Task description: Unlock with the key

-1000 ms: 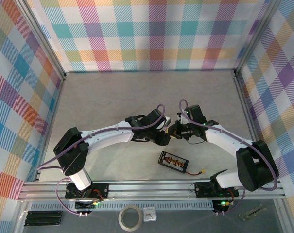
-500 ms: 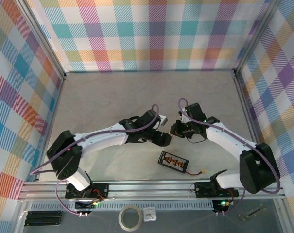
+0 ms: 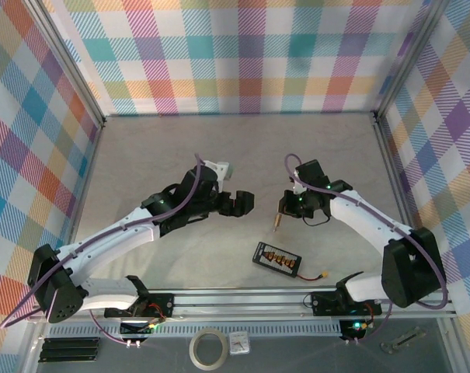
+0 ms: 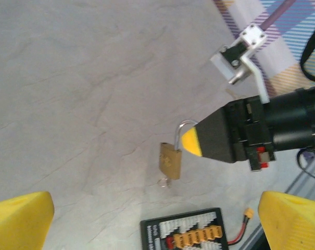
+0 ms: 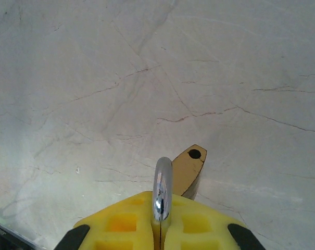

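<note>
**Two hands, one padlock**

Nearest lies a black charger board (image 3: pixel 277 260). Beyond it, the brass padlock (image 4: pixel 170 160) is pinched by its silver shackle (image 5: pixel 162 192) in the right hand (image 4: pixel 191 142). The left hand (image 3: pixel 238 203), spread wide and empty, is drawing away from the padlock.

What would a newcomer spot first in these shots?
A brass padlock hangs by its shackle from the shut right tool near mid-table, with one shackle hole empty on top of the body. To its left, the left tool gapes wide open and holds nothing. A black connector board lies nearer the arm bases, and loud plaid walls ring the cell.
</note>
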